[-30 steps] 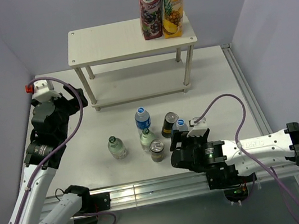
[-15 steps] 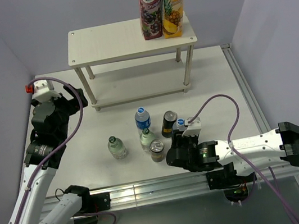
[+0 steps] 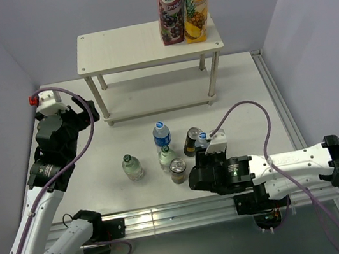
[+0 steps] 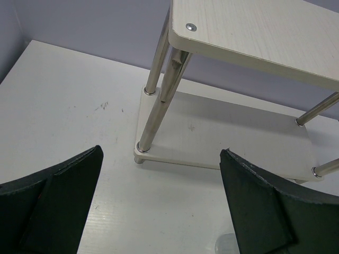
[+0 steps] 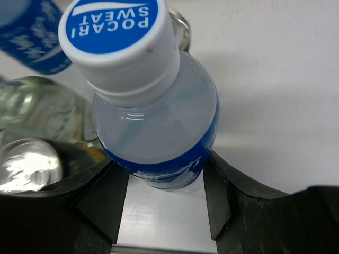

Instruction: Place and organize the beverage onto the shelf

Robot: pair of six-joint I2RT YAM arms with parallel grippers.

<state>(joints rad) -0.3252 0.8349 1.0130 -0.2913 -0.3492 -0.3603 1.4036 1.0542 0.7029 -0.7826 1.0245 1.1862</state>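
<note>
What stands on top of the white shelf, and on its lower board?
Two tall juice cartons stand at the right end of the shelf top; the rest is bare. The lower board looks bare, but the top covers part of it.

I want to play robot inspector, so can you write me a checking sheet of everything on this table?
Surface: white table, faint marks.
Job's things: shelf holds no bottles or cans; two water bottles, two green-capped bottles, two cans grouped on table.
Clutter: two juice cartons on shelf top, right end.
Grippers: left gripper open, empty; right gripper shut on one water bottle.
Cables: purple cable along each arm.
Surroundings: plain lilac walls.
</note>
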